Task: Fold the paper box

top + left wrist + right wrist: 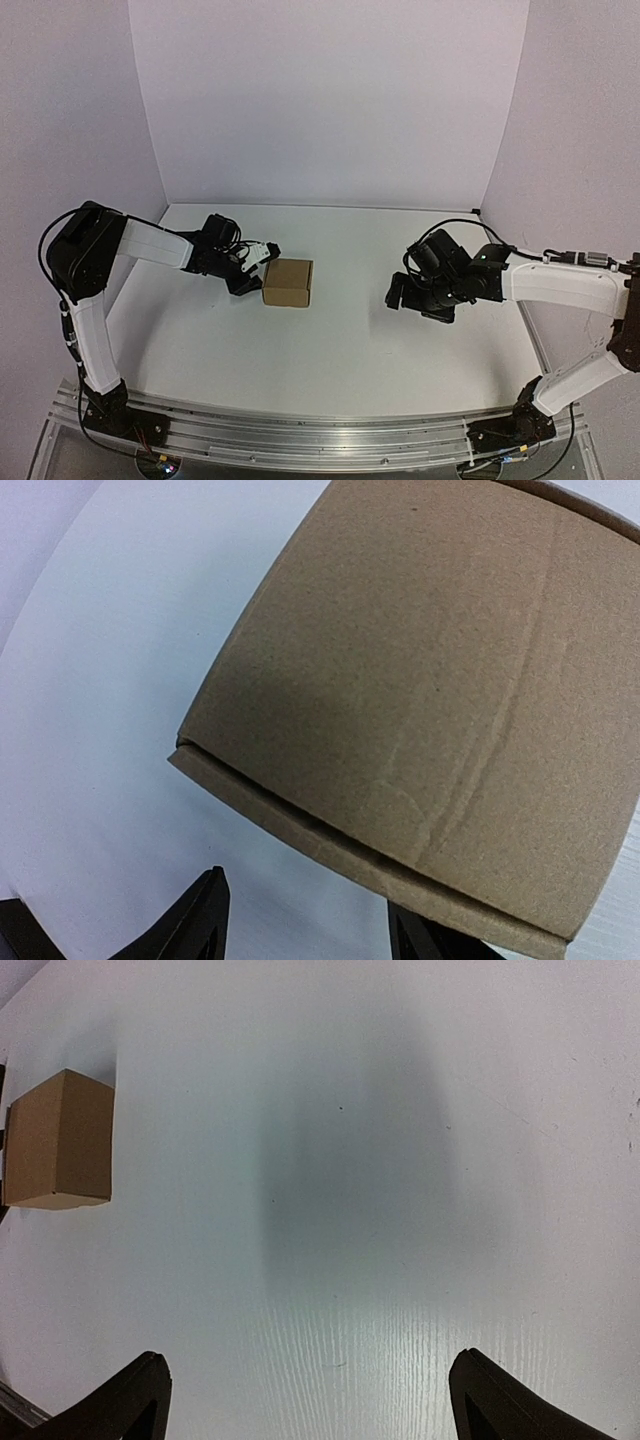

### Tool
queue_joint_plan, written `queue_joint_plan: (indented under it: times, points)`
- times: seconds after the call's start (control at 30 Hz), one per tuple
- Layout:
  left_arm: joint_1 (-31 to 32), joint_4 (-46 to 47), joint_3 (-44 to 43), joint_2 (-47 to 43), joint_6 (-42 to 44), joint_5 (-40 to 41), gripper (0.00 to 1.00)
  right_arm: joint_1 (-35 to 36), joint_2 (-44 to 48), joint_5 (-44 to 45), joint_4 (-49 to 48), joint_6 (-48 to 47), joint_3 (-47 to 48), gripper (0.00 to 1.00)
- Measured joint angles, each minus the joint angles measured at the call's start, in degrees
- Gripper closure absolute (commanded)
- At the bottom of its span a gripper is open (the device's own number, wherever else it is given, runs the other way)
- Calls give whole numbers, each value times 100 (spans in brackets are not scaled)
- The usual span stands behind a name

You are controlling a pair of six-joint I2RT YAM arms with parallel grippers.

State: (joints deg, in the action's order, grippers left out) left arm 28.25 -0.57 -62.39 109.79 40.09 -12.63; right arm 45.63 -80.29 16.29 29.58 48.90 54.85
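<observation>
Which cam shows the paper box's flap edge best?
Left wrist: the paper box fills the frame, its overlapping flap edge clear. Top external shows the whole closed cuboid, small; right wrist shows it far off at the left edge.

Box: brown cuboid at 10 o'clock, resting on the table.
Table: white, with faint grain toward 6 o'clock.
Shadow: soft grey patch at centre.
Right gripper: dark tips at 7 and 5 o'clock, spread wide, well apart from the box.
</observation>
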Motion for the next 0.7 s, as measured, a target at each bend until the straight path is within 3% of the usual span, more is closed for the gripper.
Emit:
queue_joint_plan:
  times: [0.4,0.7]
  points:
    - [79,-29,18,-58,-115,48,41,-2,0,1,0,-1,0,2]
    - [-117,-301,23,-508,-840,-48,27,-482,120,131,-39,-659,-88,2]
